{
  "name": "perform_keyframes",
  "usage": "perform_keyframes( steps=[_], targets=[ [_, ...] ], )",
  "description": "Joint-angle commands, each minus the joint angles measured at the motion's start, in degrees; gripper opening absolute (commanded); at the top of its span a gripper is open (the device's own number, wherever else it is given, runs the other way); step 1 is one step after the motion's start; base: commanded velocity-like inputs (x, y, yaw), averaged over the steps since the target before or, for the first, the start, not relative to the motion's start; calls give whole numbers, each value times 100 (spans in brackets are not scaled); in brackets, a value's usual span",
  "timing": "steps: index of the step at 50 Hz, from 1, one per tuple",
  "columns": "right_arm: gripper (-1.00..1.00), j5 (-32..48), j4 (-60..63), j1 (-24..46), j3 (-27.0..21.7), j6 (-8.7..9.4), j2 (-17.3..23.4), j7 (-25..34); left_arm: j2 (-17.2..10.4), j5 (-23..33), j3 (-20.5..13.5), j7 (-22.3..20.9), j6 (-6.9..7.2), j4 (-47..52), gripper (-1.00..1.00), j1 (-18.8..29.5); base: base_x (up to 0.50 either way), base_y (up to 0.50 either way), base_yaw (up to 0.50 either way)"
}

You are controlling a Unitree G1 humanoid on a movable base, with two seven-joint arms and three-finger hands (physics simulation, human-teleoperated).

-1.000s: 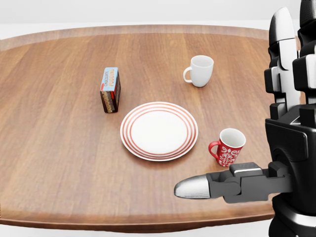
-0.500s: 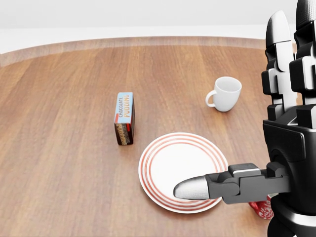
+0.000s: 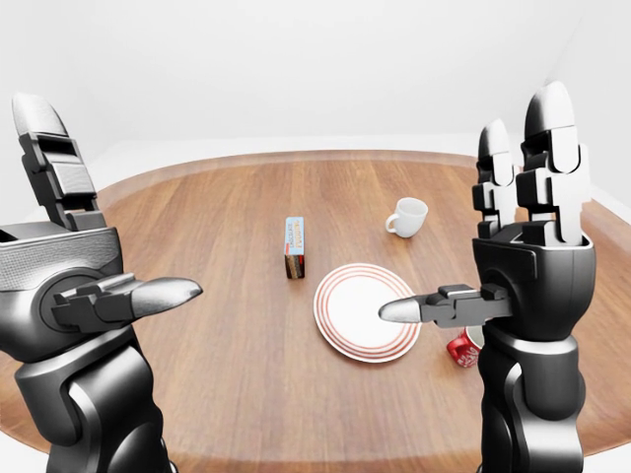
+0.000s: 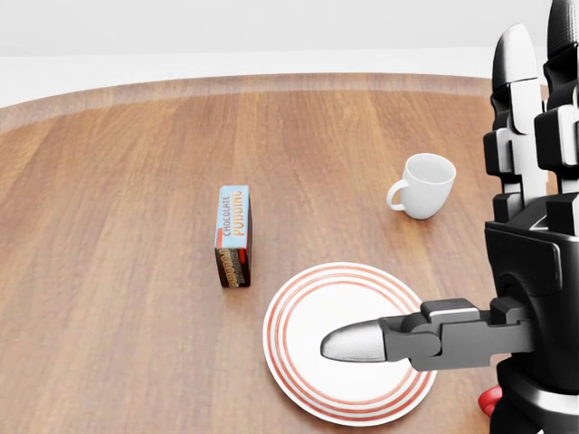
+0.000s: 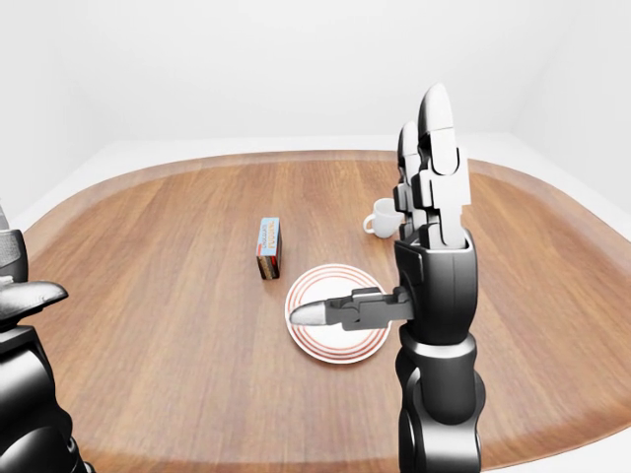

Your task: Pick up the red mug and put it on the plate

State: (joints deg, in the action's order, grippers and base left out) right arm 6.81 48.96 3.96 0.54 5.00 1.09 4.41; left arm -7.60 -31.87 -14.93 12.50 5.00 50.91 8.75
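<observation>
1. Left-eye view gives the best overall look: the right hand point(image 3: 490, 296) is raised just above the red mug point(image 3: 461, 349), fingers pointing straight up and thumb sticking out sideways over the plate point(image 3: 367, 311). Wide open, holding nothing.

2. Left hand point(image 3: 94, 286) is the same deal on the other side, fingers spread, empty, nowhere near anything.

3. What changed: compared with a second ago, the whole head view has slid. The plate, the white mug point(image 4: 423, 186) and the chocolate pudding box point(image 4: 233, 234) all dropped lower and shifted right together, so that's the camera or base moving, not the objects.

4. Side effect: the red mug was in plain sight on the table point(image 4: 118, 226) earlier on, just right of the plate. Now in the head view it's only a red sliver at the bottom edge, mostly hidden behind the right forearm.

5. The mug itself looks like it hasn't gone anywhere, still sitting on the wood right beside the plate's right rim, apart from the hand.

6. So my read is the pick hasn't started. Hand needs to come down and turn toward the mug before closing. Short trip to the plate after that, but with the mug half hidden, lining up the grasp could be fiddly.
</observation>
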Motion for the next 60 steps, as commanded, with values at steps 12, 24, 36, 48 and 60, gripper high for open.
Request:
perform_keyframes(
  steps=[12,24,36,48,60],
  targets=[
    [100,111,5,-180,-408,0,6,-341,1,-14,-9,2,0,36,100,-13,9,1,0],
    [100,340,42,-691,-1188,0,35,-561,-2,-12,-3,-1,0,-4,100,-7,0,0,0],
    [100,725,-477,-1003,-1513,0,-79,-617,2,9,-3,-10,0,-58,100,27,0,0,0],
    [100,389,-1512,-1024,-1598,0,-82,-730,7,25,16,-6,0,-53,100,5,0,0,0],
    [100,158,-1923,-1226,-1768,0,-67,-713,0,8,0,7,0,-57,100,17,0,0,0]
  ],
)
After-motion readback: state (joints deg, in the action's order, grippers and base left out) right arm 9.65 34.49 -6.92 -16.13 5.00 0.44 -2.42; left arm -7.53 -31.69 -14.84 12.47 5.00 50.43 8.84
